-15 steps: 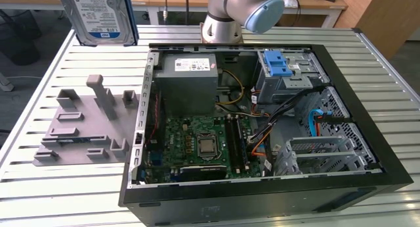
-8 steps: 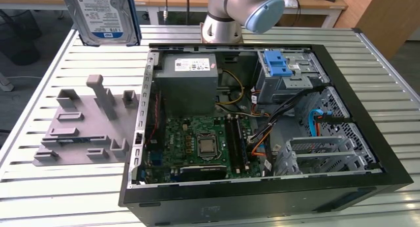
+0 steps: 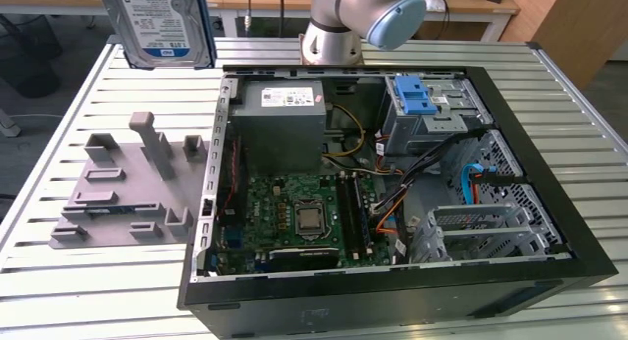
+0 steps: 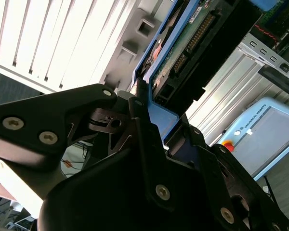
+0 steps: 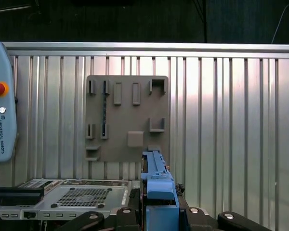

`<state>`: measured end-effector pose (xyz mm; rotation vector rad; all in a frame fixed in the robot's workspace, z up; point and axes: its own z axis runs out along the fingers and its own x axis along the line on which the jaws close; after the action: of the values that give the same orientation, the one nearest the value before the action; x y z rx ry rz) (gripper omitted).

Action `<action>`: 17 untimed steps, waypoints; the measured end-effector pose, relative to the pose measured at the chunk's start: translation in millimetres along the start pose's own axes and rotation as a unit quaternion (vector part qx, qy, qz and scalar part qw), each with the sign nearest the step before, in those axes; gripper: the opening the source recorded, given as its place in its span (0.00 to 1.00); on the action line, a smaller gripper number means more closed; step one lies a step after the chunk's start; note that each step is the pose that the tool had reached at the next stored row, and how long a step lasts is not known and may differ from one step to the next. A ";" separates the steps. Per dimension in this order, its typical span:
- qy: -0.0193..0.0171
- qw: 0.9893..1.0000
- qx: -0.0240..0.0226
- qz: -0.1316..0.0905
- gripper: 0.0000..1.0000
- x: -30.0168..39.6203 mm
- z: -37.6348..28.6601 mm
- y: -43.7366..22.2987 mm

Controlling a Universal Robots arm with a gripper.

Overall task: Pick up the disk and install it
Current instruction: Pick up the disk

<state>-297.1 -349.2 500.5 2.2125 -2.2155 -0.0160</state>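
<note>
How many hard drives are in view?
1. The silver metal hard drive in a blue plastic carrier is clamped in the claw, above the white slatted table at the exterior view's left. More may hide inside the black computer case.

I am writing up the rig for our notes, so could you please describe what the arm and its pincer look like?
The arm is a silver-grey tube with rounded joints, one closed by a pale blue round cap. The pincer is black, built of flat angular links fastened with silver screws.
</note>
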 end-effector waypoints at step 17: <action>0.000 1.000 0.000 0.000 0.36 23.1 1.5 -12.2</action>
<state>-285.0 -372.3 498.9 2.2125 -2.2157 -0.0160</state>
